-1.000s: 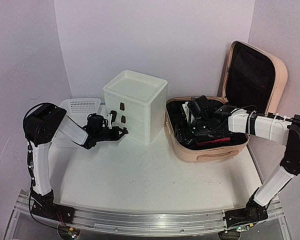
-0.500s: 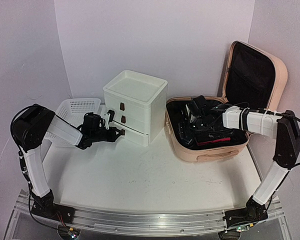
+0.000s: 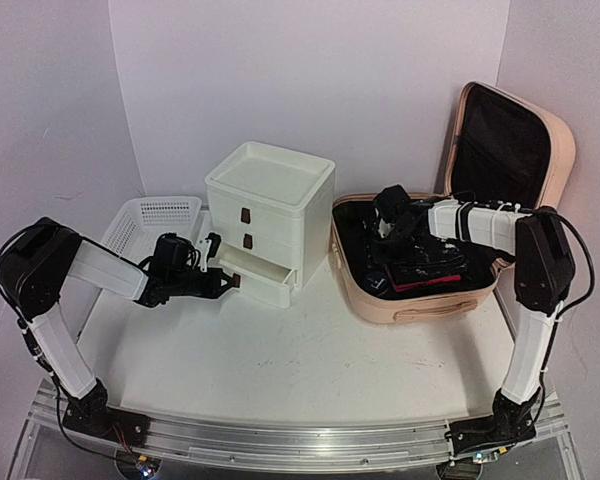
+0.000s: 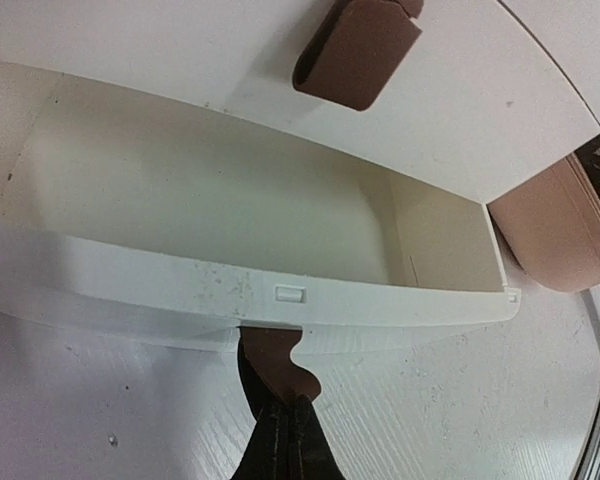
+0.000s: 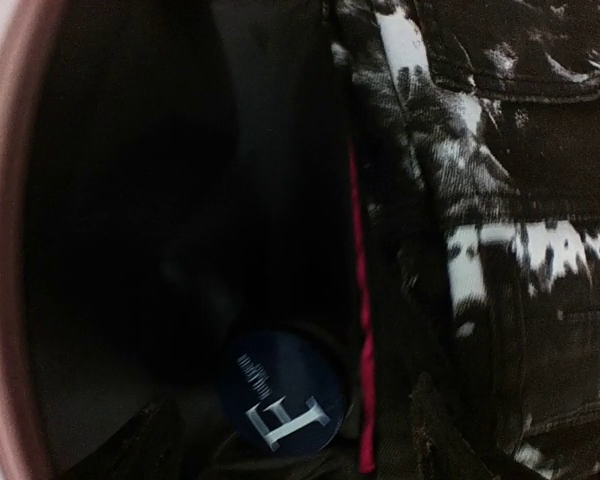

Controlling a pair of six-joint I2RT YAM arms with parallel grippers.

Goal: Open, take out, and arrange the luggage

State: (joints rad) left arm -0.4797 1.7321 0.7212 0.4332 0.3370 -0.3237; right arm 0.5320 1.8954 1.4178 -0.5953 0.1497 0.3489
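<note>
The peach-pink luggage (image 3: 420,305) lies open at the right, its lid (image 3: 560,150) upright, and dark clothes fill its tray. My right gripper (image 3: 390,235) is down inside it, open. In the right wrist view its dark fingertips (image 5: 140,445) straddle a round navy disc (image 5: 280,395) marked with a pale letter, beside a black-and-white patterned garment (image 5: 500,200) and the pink rim (image 5: 0,250). My left gripper (image 4: 292,405) is shut on the brown handle (image 4: 275,365) of the bottom drawer (image 4: 180,290), which stands pulled out with nothing in it.
The white drawer box (image 3: 270,190) stands mid-table, just left of the luggage, with two upper drawers closed. A white mesh basket (image 3: 150,215) sits behind my left arm. A thin red strip (image 5: 362,330) runs among the clothes.
The left gripper has drawn the bottom drawer out toward the front. The right gripper has moved down inside the luggage, its elbow swinging up.
</note>
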